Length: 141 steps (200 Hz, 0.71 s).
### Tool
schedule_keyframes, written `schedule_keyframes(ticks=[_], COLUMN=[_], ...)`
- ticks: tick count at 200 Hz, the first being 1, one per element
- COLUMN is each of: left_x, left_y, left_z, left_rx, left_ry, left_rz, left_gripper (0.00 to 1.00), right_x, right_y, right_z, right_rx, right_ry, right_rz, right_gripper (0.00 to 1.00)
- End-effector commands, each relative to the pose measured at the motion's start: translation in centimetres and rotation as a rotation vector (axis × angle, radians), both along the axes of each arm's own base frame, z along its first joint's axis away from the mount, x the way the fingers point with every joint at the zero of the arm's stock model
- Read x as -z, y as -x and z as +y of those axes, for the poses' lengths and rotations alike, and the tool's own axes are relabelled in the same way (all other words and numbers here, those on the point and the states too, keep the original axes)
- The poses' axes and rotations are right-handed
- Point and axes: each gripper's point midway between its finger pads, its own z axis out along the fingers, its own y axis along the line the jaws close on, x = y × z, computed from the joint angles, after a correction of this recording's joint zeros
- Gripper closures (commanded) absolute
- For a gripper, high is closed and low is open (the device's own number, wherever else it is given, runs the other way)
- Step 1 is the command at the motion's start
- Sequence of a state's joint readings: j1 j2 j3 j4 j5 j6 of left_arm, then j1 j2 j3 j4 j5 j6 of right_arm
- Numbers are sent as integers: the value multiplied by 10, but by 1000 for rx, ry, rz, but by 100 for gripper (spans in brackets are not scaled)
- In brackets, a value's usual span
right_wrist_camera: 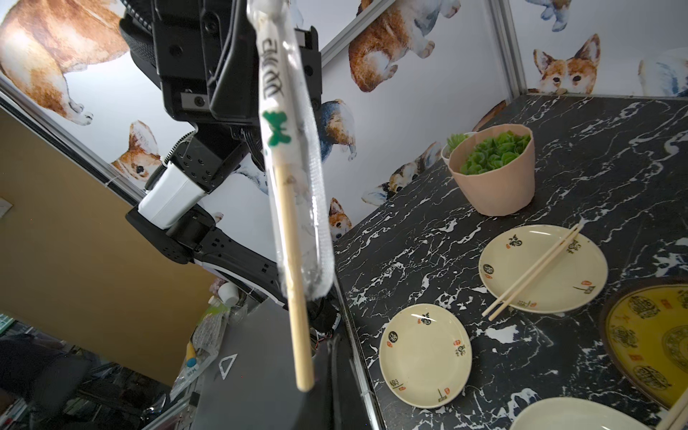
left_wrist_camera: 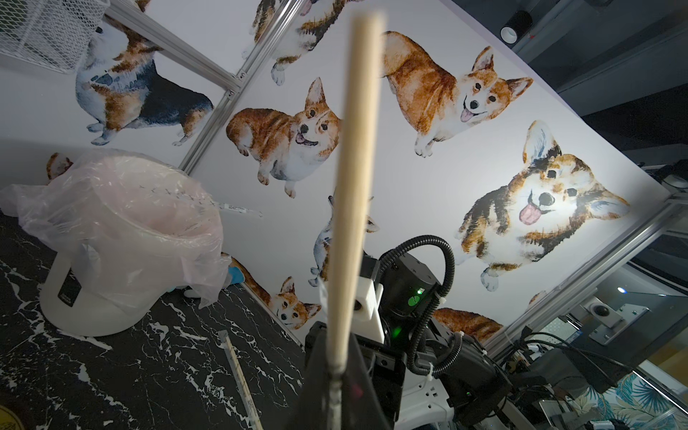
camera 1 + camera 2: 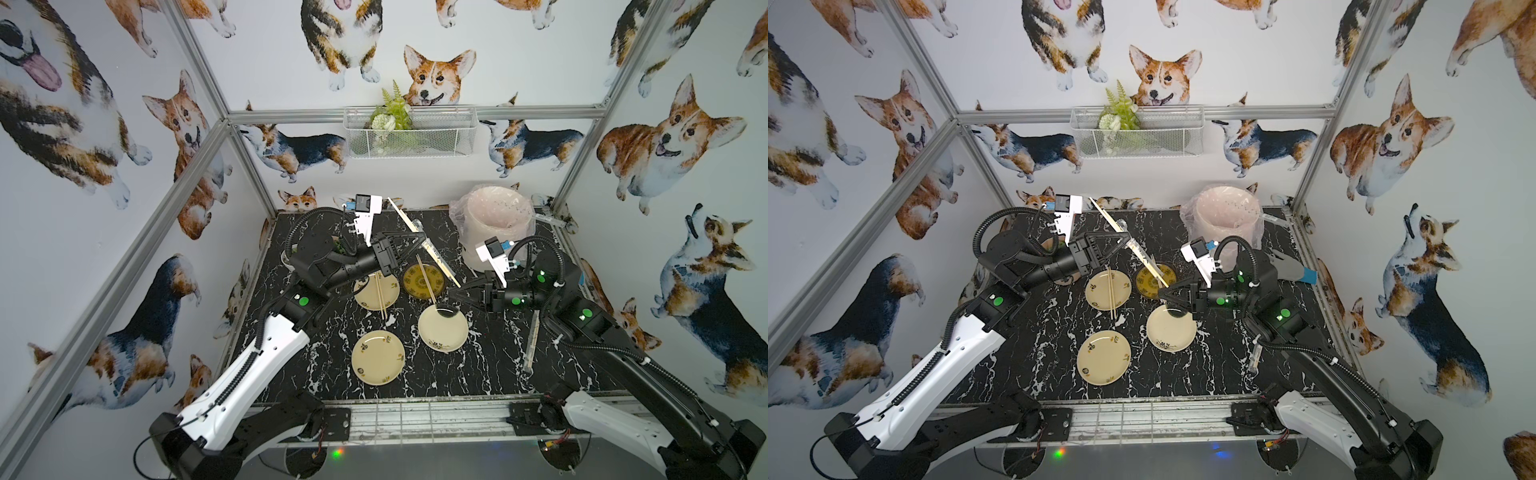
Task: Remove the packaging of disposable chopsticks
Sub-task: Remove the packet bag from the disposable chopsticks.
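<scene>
Marble tabletop [image 3: 316, 374] w/ plates [image 3: 377, 363], bin [image 3: 494, 232], chopsticks [image 3: 380, 296]

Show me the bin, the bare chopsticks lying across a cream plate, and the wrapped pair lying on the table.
bin [image 2: 111, 316]: left wrist view, bare white lower wall.
bare chopsticks [image 3: 380, 296]: in a top view, middle of the pair.
wrapped pair [image 3: 532, 343]: in a top view, middle of the sleeve.

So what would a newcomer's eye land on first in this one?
The pair of chopsticks, half in a clear sleeve, held slanting in mid-air above the plates, the left claw gripping its middle and the right claw just by its bare lower tip. After that, the corgi wallpaper all round, and the bag-lined bin at the table's back right corner.
</scene>
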<state>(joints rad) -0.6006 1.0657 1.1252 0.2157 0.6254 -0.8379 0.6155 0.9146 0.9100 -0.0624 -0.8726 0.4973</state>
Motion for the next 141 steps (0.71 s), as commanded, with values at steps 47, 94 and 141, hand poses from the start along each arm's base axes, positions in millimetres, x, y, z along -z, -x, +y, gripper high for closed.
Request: schedule_keyframes(ticks=[47, 94, 141], left_x=[-2, -1, 11], left_y=[3, 7, 15], left_z=[-1, -5, -23], left_rx=[11, 36, 140], left_ry=[5, -4, -24], left_rz=[-24, -26, 17], left_gripper=[100, 100, 100], right_x=[-17, -26, -34], right_y=[6, 3, -4], right_z=[2, 2, 2], right_rx=[-34, -19, 19], right_ry=[-52, -74, -82], right_rz=[-36, -34, -61], right_gripper=[100, 100, 100])
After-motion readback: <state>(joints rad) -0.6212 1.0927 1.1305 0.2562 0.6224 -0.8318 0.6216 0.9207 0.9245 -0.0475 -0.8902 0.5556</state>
